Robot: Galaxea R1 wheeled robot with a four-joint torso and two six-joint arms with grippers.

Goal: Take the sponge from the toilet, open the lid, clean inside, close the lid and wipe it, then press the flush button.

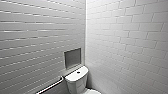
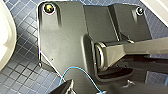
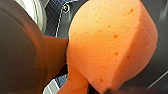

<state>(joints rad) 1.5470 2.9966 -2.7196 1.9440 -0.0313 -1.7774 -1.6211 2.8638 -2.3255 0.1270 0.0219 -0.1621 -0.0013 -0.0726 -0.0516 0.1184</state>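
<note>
You are looking at the white toilet [image 1: 75, 83] standing in the tiled corner, its dark round flush button [image 1: 78, 72] sitting mid-tank. The pitted orange sponge [image 3: 107, 45] is being held close at your right wrist.

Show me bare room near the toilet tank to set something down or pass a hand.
Bare tank top on both sides of the flush button; the wall niche above it looks bare. Some room shows between tank and right-hand wall. Tighter left, where the rail nears the tank.
</note>
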